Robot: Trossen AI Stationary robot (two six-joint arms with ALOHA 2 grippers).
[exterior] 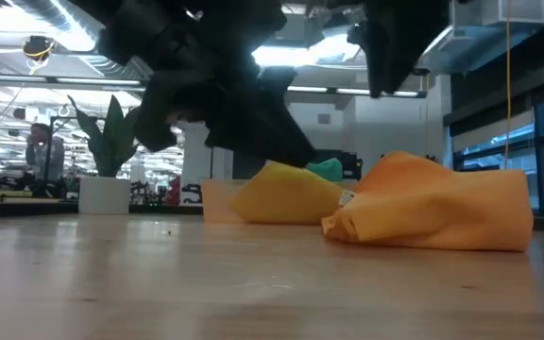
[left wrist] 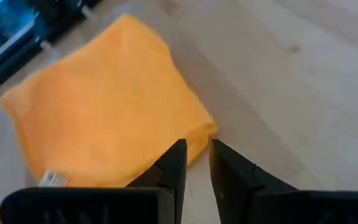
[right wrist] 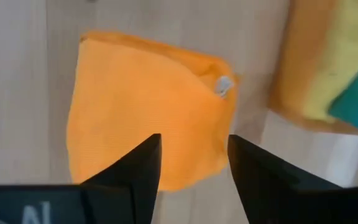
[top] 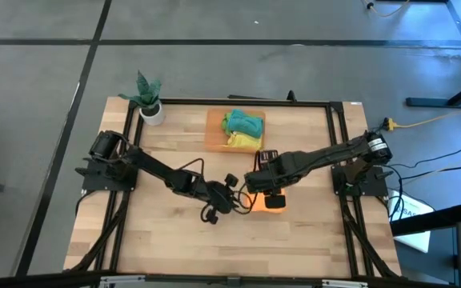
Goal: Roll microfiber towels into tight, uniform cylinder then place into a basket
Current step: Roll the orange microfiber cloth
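Observation:
An orange towel (top: 275, 202) lies on the table as a loose folded bundle, its white tag (right wrist: 222, 85) showing. My right gripper (right wrist: 193, 152) hangs open above it, one finger over each side, clear of the cloth. My left gripper (left wrist: 196, 152) comes in low from the table's left, its fingers a narrow gap apart with nothing between them, at the towel's edge (left wrist: 197, 134). The basket (top: 214, 139) at the far middle holds green (top: 241, 119), teal (top: 252, 128) and yellow (top: 242, 142) towels. My left gripper's fingertips (left wrist: 178, 151) stand at the orange towel's edge, slanting down from the table's left. Whether they touch the cloth, I cannot tell.
A small white pot with a green plant (top: 150, 108) stands at the far left corner. Black frame rails (top: 336, 144) run along the table's sides. Bare wood (top: 230, 248) stretches toward the near edge.

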